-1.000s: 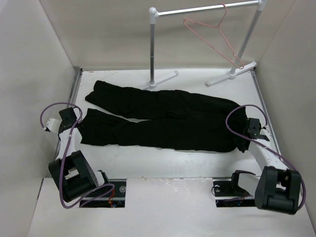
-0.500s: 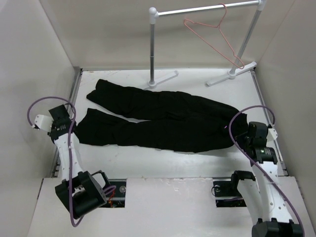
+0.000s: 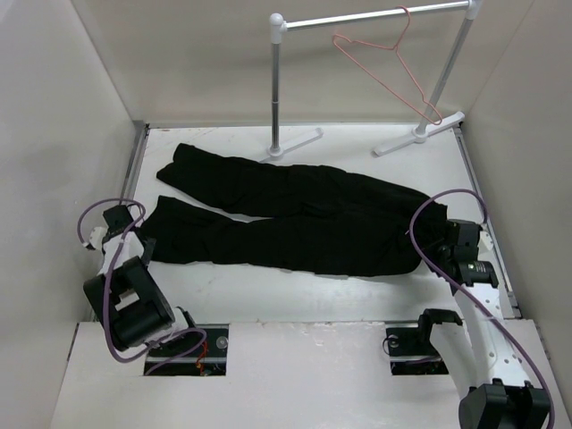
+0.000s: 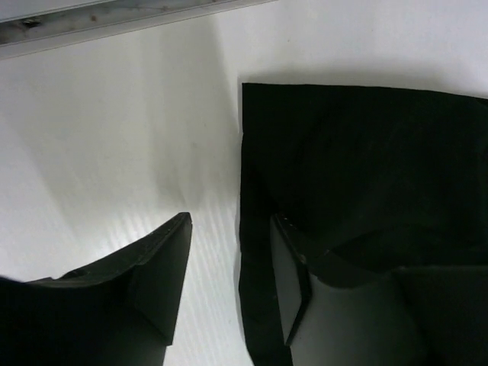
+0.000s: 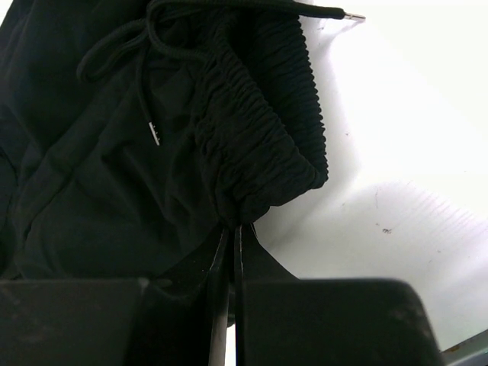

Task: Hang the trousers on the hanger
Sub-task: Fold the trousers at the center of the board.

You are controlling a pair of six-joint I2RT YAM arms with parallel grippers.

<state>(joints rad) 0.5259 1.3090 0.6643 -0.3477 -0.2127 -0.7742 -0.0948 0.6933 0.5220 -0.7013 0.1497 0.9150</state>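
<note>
The trousers (image 3: 295,219) lay flat and full length across the surface (image 3: 295,290), legs running out to the left edge and the waistband (image 5: 259,122) at the right edge, and the arms were at opposite ends of them, the left down and the right raised a little. At the left edge the left gripper (image 4: 229,229) was released, jaws spread: one finger sat on bare surface and the other over the black cloth, with the hem (image 4: 252,152) of the near leg lined up between them, which read as a set-up to nip that hem. At the right edge the right gripper (image 5: 229,244) was clenched, its fingers pressed almost together right where the gathered elastic came down to them. It looked to be pinching a fold of waistband, though black cloth against black fingers made that hard to confirm. The drawstring (image 5: 114,49) trailed loose over the fabric beside it. Holding both ends would let the arms lift the garment stretched out rather than bunched. The hanger (image 3: 386,67) hung untouched from the garment rail (image 3: 357,18) at the far right corner, well apart from the trousers, so the draping was not yet begun. No brand, label or writing could be read anywhere.
</note>
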